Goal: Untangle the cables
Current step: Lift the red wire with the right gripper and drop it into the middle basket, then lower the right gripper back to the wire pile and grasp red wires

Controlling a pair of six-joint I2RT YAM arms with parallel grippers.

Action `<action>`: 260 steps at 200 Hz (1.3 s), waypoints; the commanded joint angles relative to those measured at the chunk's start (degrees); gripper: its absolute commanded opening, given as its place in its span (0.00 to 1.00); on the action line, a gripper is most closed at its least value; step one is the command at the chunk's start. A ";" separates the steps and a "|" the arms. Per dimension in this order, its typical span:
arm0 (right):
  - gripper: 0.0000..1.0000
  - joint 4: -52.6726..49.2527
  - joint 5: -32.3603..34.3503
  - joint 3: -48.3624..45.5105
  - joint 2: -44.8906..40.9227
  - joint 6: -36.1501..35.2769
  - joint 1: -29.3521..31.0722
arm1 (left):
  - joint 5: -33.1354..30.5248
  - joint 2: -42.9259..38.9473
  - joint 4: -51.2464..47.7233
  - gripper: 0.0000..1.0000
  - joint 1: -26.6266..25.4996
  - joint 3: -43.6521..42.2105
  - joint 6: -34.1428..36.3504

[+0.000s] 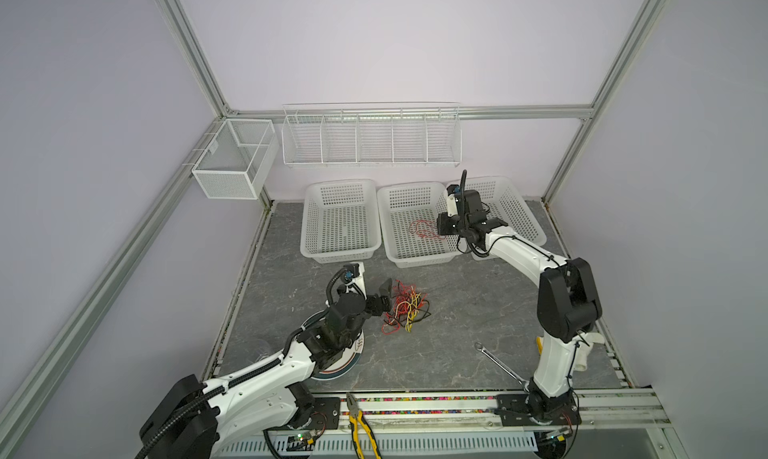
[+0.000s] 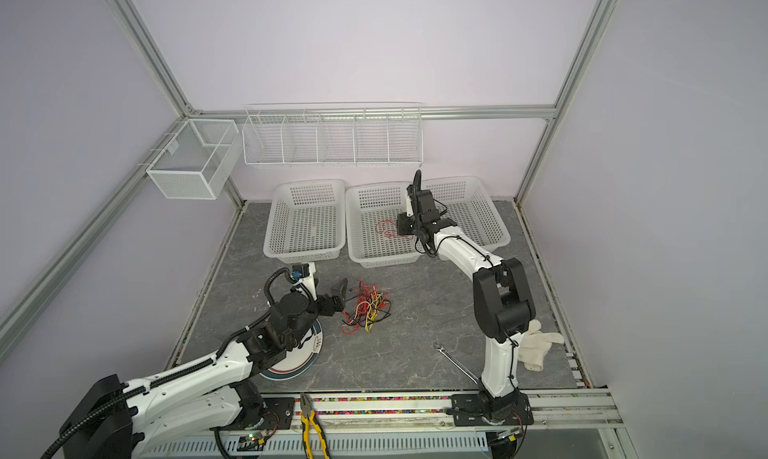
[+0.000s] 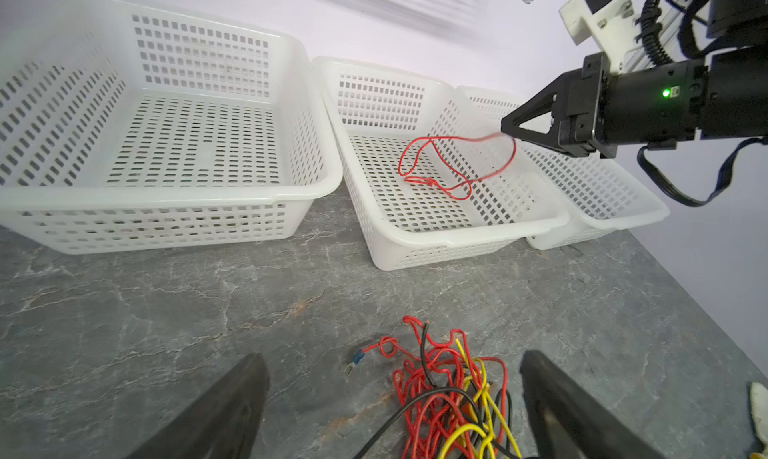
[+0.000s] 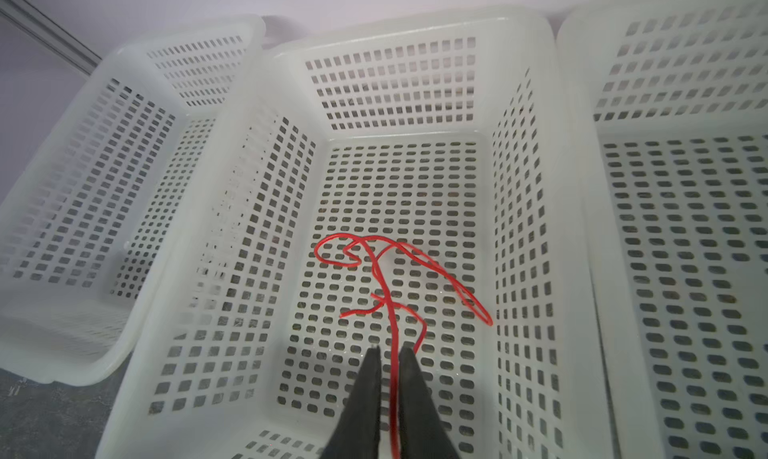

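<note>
our right claw (image 4: 390, 348) hangs over the middle basket (image 4: 415, 20), jaws a narrow slit apart. a red wire (image 4: 376, 270) runs up through that slit and is thinner than the gap. we cannot tell whether a pad touches it. the rest of the wire lies in loose loops on the basket floor. in the left wrist view the stretch nearest the claw tip is blurred.

our left claw (image 3: 390, 355) stands wide, well above the table (image 3: 124, 311). just ahead of its jaws lies the pile (image 3: 449, 394) of red, yellow and black cables, knotted together. one red strand with a small blue-sleeved fork end sticks out of it. in both top views the pile (image 1: 405, 307) sits on the table in front of the baskets, apart from them.
</note>
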 commanded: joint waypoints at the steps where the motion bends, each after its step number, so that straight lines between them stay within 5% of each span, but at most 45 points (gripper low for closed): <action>1: 0.18 -1.05 -1.01 2.10 -0.45 1.10 0.35 | -1.75 -1.10 -1.61 0.95 0.37 -0.68 -2.06; 41: 0.40 -3.01 -0.01 0.65 -3.18 -0.96 0.33 | -1.64 -0.41 -1.28 0.95 0.40 -0.59 -1.92; 144: 0.42 -1.91 -12.29 -21.25 -19.23 -8.61 8.62 | 4.26 8.63 2.71 0.95 0.44 2.14 -2.23; 260: 0.41 2.31 -13.91 -22.79 -9.24 -15.04 16.13 | 4.15 9.69 1.14 0.95 0.66 2.60 -4.40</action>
